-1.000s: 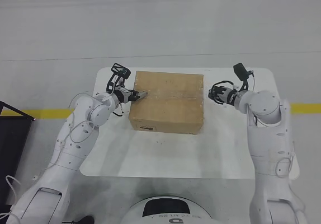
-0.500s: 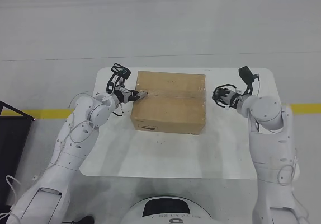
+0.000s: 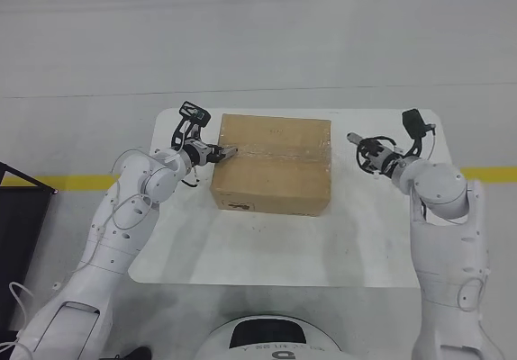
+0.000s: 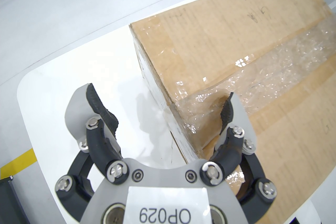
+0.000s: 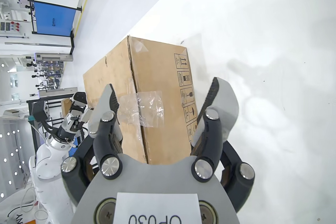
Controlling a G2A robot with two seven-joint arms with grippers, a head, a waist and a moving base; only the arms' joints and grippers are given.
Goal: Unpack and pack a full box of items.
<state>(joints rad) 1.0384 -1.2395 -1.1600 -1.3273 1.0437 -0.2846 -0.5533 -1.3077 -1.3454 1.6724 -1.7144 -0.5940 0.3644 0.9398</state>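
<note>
one taped box [image 3: 272, 166], pictograms [image 5: 186, 93] on its right end, is sitting on one table [image 3: 267, 252]; left gripper [image 4: 160, 90] and right gripper [image 5: 162, 83] are gaping wide, flanking it, empty.

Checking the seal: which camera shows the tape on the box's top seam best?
Left wrist view: the tape lies close up, wrinkles clear. The top view shows a faint strip; the right wrist view, its end on the side of the box.

Box [image 3: 272, 162]: matt brown cardboard. Tape [image 4: 275, 62] on its seam: clear plastic, glossy, crinkled. Desk [image 3: 267, 252]: white, smooth, faint sheen. My left tool [image 4: 160, 90]: dull metal fingers [image 4: 76, 104], rough black rubber pads [image 4: 103, 108].
</note>
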